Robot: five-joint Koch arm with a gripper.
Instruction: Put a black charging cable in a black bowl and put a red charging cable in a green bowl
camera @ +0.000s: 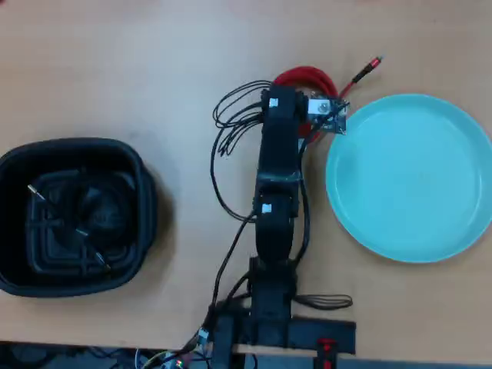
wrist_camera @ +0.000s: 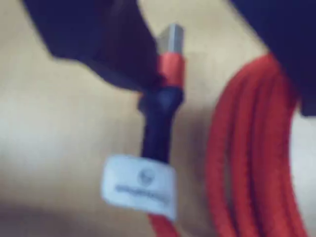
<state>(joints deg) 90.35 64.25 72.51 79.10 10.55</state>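
The red charging cable [camera: 311, 76] lies coiled on the table just left of the green bowl [camera: 407, 177], with one plug [camera: 374, 63] sticking out towards the back right. My gripper [camera: 296, 86] is down over the coil and the arm hides most of it. In the wrist view the coil [wrist_camera: 247, 163], a red-black plug with a silver tip [wrist_camera: 170, 54] and the white tie [wrist_camera: 139, 185] fill the frame. The two dark jaws of my gripper [wrist_camera: 222, 94] stand well apart on either side of them. The black charging cable [camera: 96, 211] lies inside the black bowl [camera: 146, 192] at the left.
The arm's own black wires [camera: 231, 127] loop over the table to the left of the arm. The arm's base [camera: 269, 323] stands at the near table edge. The green bowl holds nothing. The wooden tabletop [camera: 184, 61] runs between the two bowls.
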